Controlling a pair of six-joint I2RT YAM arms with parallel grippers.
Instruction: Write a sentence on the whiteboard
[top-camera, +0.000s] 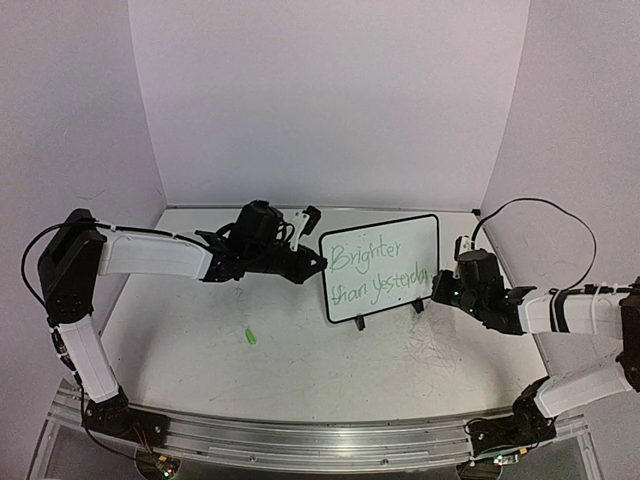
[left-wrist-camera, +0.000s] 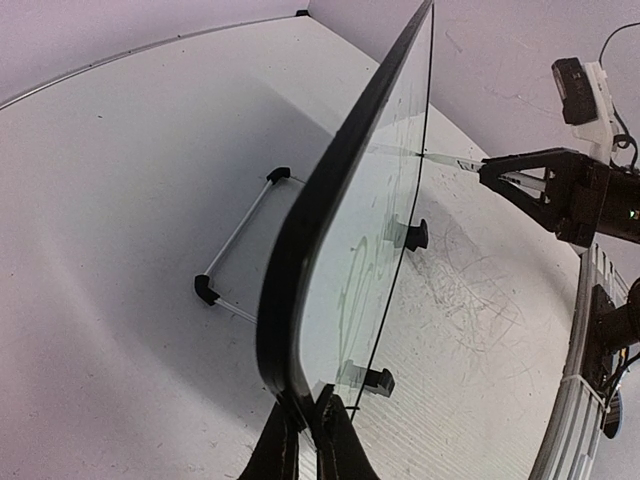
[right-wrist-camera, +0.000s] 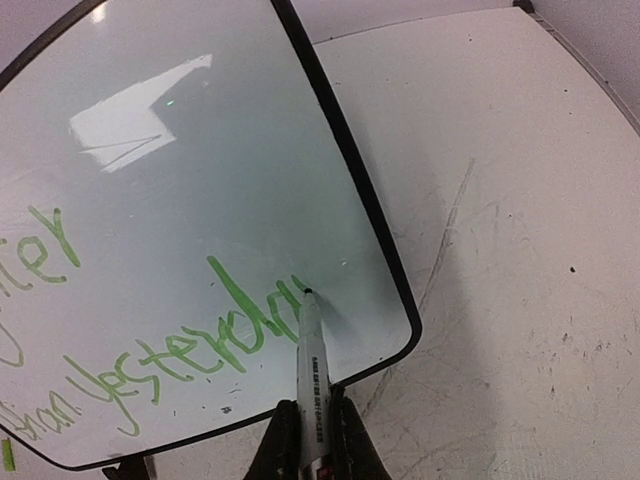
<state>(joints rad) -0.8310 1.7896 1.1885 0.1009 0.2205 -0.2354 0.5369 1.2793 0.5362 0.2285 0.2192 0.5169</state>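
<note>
The whiteboard (top-camera: 415, 235) stands upright at the table's middle back, on little black feet. The sentence (top-camera: 372, 271) runs in green handwriting over two lines, "Brighter" above "than Yesterda". My left gripper (top-camera: 322, 265) is shut on the board's left black frame (left-wrist-camera: 330, 180), its jaws (left-wrist-camera: 305, 425) pinching it below the upper corner. My right gripper (right-wrist-camera: 312, 430) is shut on a white marker (right-wrist-camera: 312, 365). The marker's tip touches the board (right-wrist-camera: 200, 200) right after the last green letter (right-wrist-camera: 285, 305), near the lower right corner. In the left wrist view, the right gripper (left-wrist-camera: 490, 170) reaches the board's face from the far side.
A small green piece (top-camera: 249, 336) lies on the table left of the board. The board's wire stand (left-wrist-camera: 235, 240) rests behind it. The tabletop (right-wrist-camera: 520, 250) is scuffed with grey scratches. Lilac walls close the back and both sides; a metal rail (top-camera: 320, 440) runs along the near edge.
</note>
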